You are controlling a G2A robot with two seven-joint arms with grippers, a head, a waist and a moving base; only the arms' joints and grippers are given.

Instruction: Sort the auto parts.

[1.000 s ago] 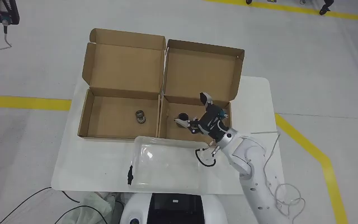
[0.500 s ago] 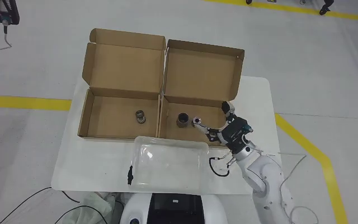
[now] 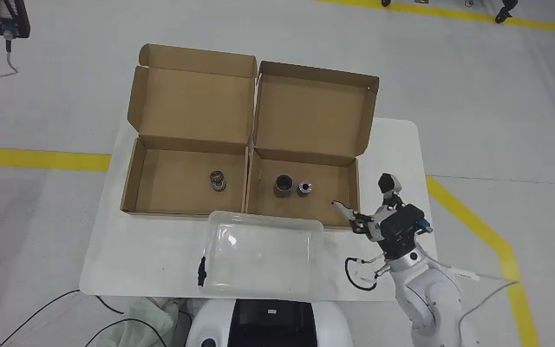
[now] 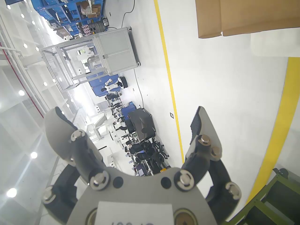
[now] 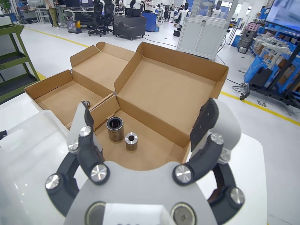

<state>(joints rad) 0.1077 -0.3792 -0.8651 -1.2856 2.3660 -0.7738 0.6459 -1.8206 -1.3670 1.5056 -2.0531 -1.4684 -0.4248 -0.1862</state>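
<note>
Two open cardboard boxes stand side by side at the back of the table. The left box (image 3: 156,178) holds a small bearing (image 3: 218,180). In the right box (image 3: 338,178) a dark cylinder (image 3: 284,186) stands beside a small silver bushing (image 3: 304,187). My right gripper (image 3: 368,204) hangs open and empty over the table, just off that box's right front corner. In its wrist view the right gripper (image 5: 145,108) faces the cylinder (image 5: 114,128) and bushing (image 5: 131,141). My left gripper (image 4: 127,115) is open and empty, facing the floor, away from the parts.
A clear plastic bin (image 3: 303,227) sits at the front of the white table (image 3: 399,147), with a small black item (image 3: 201,271) at its left edge. Bare table lies right of the boxes. The boxes' lids stand open behind them.
The right gripper let go of the silver bushing in the right box beside the cylinder, then drew back to the right and nearer the table's front, open.
</note>
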